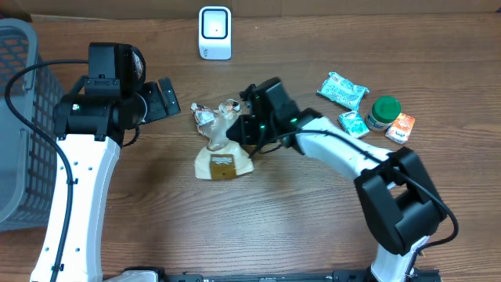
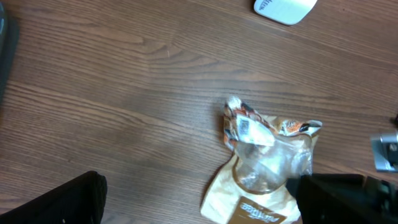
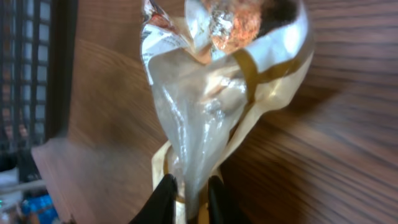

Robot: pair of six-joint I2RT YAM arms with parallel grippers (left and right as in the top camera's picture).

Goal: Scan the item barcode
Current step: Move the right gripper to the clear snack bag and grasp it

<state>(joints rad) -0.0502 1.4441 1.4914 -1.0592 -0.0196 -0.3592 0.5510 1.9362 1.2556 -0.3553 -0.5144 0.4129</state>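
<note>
The item is a cream and brown snack bag (image 1: 221, 160) with a clear crinkled top, lying in the middle of the table. My right gripper (image 1: 239, 129) reaches in from the right and is opening at the bag's clear film. In the right wrist view the film (image 3: 205, 93) runs down between the two black fingertips of this gripper (image 3: 191, 196). My left gripper (image 1: 166, 98) hovers open to the left of the bag, and its view shows the bag (image 2: 261, 155) between its wide fingers (image 2: 196, 186). The white scanner (image 1: 214, 33) stands at the table's far edge.
A grey mesh basket (image 1: 19, 125) stands at the left edge. At the right lie a green and white packet (image 1: 343, 90), a green-lidded jar (image 1: 383, 112), a small green packet (image 1: 354, 123) and an orange packet (image 1: 401, 127). The scanner (image 2: 283, 7) shows at the top of the left wrist view.
</note>
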